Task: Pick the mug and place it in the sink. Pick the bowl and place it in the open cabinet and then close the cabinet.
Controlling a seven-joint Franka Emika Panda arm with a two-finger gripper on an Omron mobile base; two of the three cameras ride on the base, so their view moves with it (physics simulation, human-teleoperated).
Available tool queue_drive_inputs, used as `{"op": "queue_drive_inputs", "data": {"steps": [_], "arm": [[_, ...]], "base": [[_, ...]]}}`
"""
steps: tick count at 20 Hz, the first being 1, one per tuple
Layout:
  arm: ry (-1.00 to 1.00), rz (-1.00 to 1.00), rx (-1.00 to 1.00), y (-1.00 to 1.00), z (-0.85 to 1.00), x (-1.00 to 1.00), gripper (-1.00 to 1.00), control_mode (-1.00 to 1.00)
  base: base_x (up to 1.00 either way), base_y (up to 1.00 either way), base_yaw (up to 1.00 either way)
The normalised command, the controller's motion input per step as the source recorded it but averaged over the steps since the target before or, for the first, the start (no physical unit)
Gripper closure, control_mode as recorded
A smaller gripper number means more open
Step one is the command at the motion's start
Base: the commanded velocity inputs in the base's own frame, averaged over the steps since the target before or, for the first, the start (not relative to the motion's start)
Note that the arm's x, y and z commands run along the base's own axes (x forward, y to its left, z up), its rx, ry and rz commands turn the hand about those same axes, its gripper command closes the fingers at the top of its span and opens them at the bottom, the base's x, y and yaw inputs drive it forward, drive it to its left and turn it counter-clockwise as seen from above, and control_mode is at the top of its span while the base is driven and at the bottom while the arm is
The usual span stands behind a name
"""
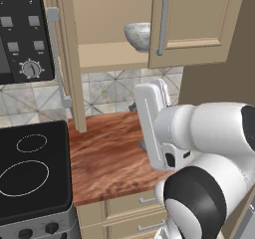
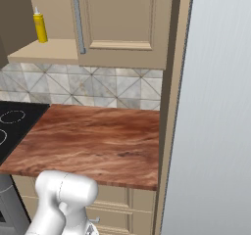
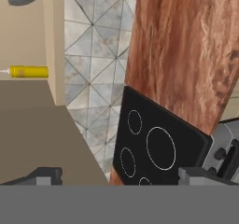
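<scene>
Our end effector (image 3: 119, 174) is wide open and empty, so we should push the cabinet (image 1: 196, 24) door (image 1: 62, 59) squarely, clear of the bowl (image 1: 138, 36).

I see a reddish wood counter (image 2: 98, 141) beside a black stove (image 1: 30, 171), with a grey triangle-patterned tile backsplash (image 2: 88, 87) behind it, beige drawers (image 1: 132, 213) under the counter, and a tall pale grey panel (image 2: 215, 111) right of it.
</scene>
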Motion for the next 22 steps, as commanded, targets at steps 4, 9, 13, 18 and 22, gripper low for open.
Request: {"op": "queue_drive_inputs", "data": {"steps": [4, 9, 13, 18, 22], "arm": [[0.00, 0.00, 0.00, 0.41, -0.04, -0.26, -1.00, -1.00], [0.00, 0.00, 0.00, 0.43, -0.02, -0.12, -1.00, -1.00], [0.00, 0.00, 0.00, 0.53, -0.03, 0.00, -1.00, -1.00], [0.00, 0.00, 0.00, 0.49, -0.11, 0.00, -1.00, -1.00], [0.00, -0.01, 0.00, 0.49, -0.03, 0.00, -1.00, -1.00]], "base": [[0.00, 0.00, 0.00], [0.00, 0.00, 0.00], [0.00, 0.00, 0.00], [0.00, 0.00, 0.00], [0.00, 0.00, 0.00]]}}
